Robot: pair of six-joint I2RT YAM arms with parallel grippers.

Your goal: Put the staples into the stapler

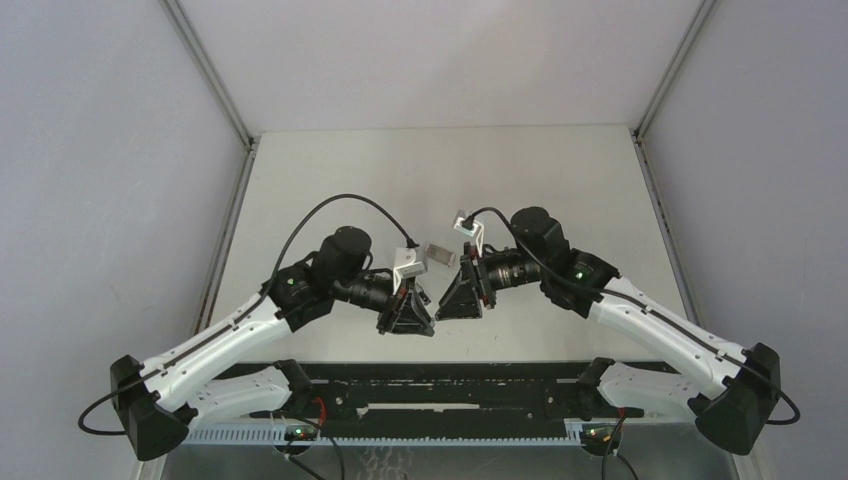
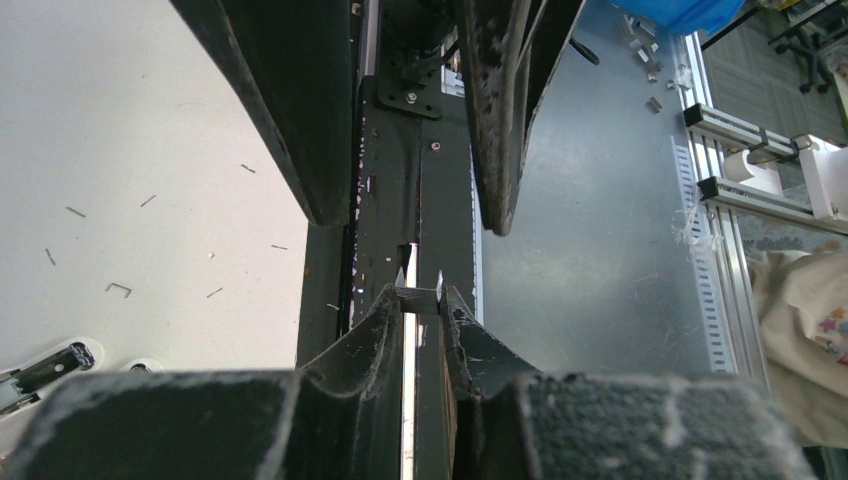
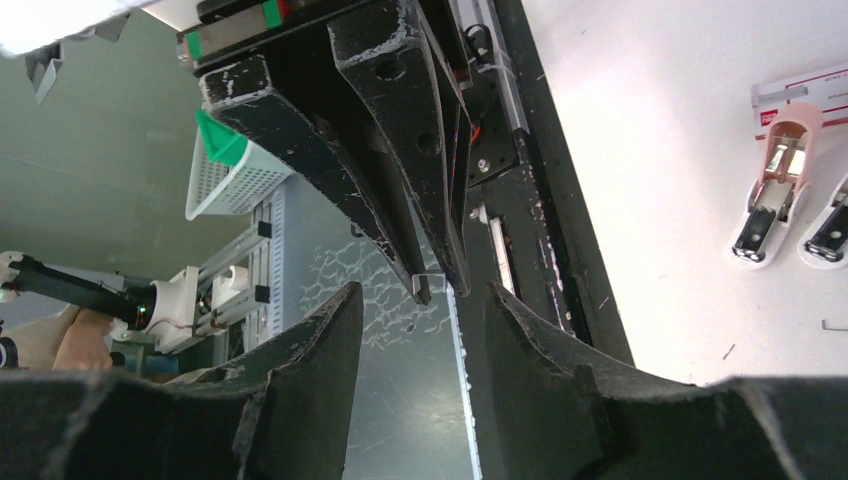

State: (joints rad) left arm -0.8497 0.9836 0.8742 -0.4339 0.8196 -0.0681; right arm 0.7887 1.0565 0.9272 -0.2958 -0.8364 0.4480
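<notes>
The left gripper (image 2: 421, 306) is seen with its jaws drawn almost together, and one short strip of staples (image 2: 420, 293) is pinched crosswise between their tips, held up off the table (image 2: 140, 120). The right gripper (image 3: 422, 300) is seen with its jaws spread partway, and nothing is held in them. From the right wrist view, the left gripper's tips and the strip are seen just at the mouth of that gap, though contact with either finger cannot be made out. From above, the two grippers are found nose to nose near the table's front edge, the left one (image 1: 405, 318) low and the right one (image 1: 465, 297) slightly farther in. One stapler (image 3: 775, 190) is seen lying opened on the table, pink-topped, well apart from both grippers, and a second white limb is shown beside it at the frame edge. One staple box (image 3: 800, 92) is set just beyond the stapler. At least six loose staples (image 2: 120, 290) are scattered singly over the table in the left wrist view.
</notes>
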